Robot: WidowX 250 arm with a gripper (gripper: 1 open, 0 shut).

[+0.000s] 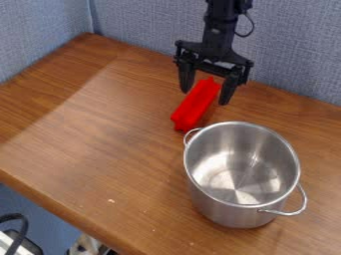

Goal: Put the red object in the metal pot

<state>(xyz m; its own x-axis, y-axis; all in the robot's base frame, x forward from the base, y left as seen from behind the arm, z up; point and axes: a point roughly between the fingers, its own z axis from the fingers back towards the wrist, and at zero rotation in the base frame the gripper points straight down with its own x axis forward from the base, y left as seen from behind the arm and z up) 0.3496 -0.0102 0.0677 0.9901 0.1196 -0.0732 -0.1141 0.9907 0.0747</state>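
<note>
The red object (194, 106) is a bright red bar lying flat on the wooden table (94, 110), just left of and behind the metal pot (240, 171). The pot is shiny, round and empty, with a small loop handle at its lower right. My gripper (210, 88) hangs straight down over the far end of the red bar, its black fingers (184, 75) spread open on either side of that end. Nothing is held between them.
A blue-grey wall panel (147, 20) rises behind the table. The table's front edge (67, 204) runs diagonally at lower left, with dark cables beneath it at the bottom left corner.
</note>
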